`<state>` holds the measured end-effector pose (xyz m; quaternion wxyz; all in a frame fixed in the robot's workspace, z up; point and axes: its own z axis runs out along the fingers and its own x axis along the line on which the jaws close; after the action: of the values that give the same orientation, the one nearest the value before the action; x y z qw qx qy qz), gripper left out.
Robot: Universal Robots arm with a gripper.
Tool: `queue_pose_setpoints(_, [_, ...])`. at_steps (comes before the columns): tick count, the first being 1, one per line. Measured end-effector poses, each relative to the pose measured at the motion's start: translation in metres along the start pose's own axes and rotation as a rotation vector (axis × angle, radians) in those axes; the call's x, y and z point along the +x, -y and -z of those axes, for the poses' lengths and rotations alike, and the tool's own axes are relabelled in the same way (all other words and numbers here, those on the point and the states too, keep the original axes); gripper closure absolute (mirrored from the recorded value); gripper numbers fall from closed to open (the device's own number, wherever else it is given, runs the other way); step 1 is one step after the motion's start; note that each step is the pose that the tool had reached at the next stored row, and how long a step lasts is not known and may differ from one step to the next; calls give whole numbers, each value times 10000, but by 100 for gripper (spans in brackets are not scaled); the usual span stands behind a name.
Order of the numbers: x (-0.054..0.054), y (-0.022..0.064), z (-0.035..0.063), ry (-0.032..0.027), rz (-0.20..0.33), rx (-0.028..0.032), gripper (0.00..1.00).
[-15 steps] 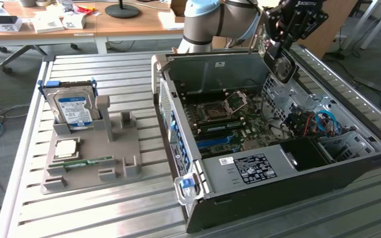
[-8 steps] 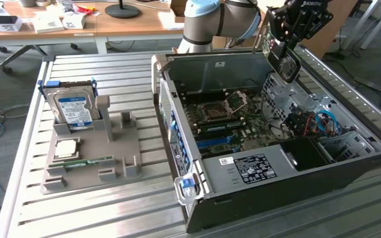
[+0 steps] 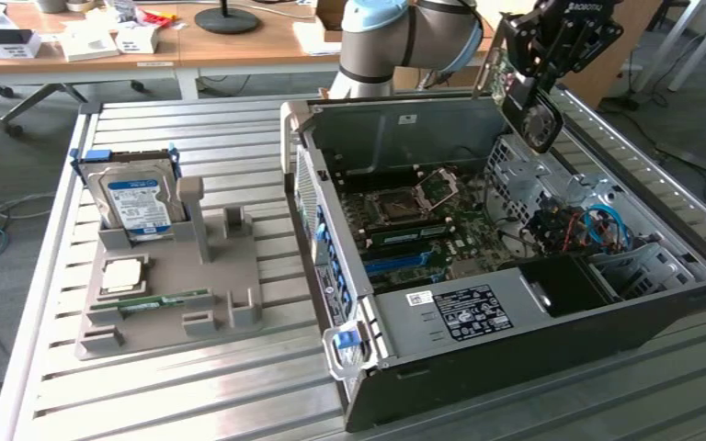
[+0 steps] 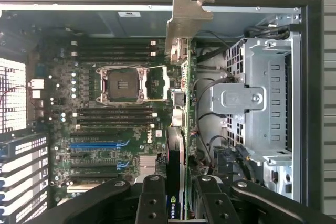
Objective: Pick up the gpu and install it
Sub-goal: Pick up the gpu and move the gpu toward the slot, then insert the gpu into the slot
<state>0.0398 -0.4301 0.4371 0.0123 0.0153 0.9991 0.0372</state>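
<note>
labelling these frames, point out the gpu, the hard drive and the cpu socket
gpu (image 3: 537,119), exterior view, on its dark face
hard drive (image 3: 136,202), exterior view, on its blue-white label
cpu socket (image 4: 124,84), wrist view, on its middle

A silver metal counter (image 3: 206,386) of long parallel slats carries two things, side by side, with a narrow strip of bare slats between them. Toward the exterior view's left, a grey plastic holder block (image 3: 157,326) with upright posts and slots rests flat on the slats. Toward the exterior view's right, a black computer tower case (image 3: 513,354) lies on its side with its open side facing up.
</note>
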Motion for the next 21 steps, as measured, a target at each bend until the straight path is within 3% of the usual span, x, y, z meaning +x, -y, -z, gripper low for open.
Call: queue_pose_setpoints(21, [-32,0,-12,-6,85,-2,74])
